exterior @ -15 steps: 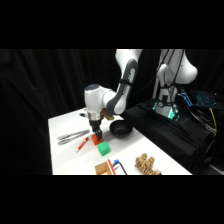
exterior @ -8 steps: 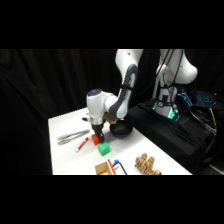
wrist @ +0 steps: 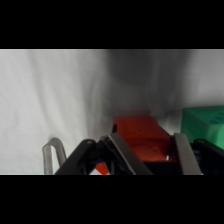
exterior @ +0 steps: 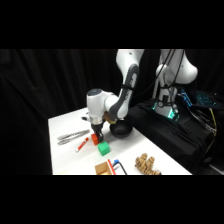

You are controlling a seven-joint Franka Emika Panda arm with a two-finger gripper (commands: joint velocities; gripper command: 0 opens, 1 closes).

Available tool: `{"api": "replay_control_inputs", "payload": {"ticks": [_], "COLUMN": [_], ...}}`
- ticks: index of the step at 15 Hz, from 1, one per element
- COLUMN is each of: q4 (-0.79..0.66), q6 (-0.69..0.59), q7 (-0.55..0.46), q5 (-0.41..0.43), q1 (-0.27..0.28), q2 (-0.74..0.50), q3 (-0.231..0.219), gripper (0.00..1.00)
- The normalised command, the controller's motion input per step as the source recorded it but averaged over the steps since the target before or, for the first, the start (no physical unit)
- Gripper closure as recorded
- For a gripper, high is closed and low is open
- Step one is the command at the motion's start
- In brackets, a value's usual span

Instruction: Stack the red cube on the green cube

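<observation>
Green cube (wrist: 206,126) — cut by right edge.

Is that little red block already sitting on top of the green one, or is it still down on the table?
Still down. The red cube sits low between the jaws, beside the green cube, not on top of it.

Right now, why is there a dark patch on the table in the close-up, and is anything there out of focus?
Wrist view: a broad grey shadow falls across the white table above the red cube, likely cast by the arm; the green cube and the metal fingers look soft. Side view: the backdrop is black, and the red cube is half hidden.
</observation>
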Motion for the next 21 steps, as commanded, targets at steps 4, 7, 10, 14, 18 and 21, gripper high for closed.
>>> {"api": "replay_control_inputs", "payload": {"ticks": [4, 7, 10, 14, 18, 21], "q4": [-0.21, -0.15, -0.08, -0.06, -0.07, -0.07], "q6": [-0.37, -0.36, -0.25, 0.00, 0.16, 0.24], "q7": [0.27, 0.22, 0.08, 0.00, -0.02, -0.04], "q5": [-0.222, -0.208, -0.049, 0.088, 0.107, 0.089], "q1": [0.252, 0.146, -0.001, -0.068, -0.079, -0.088], "q2": [-0.49, -0.41, -0.26, -0.11, 0.00, 0.05], "q3": [-0.142, -0.011, 0.126, 0.161, 0.114, 0.074], "gripper": [0.73, 0.73, 0.73, 0.73, 0.73, 0.73]}}
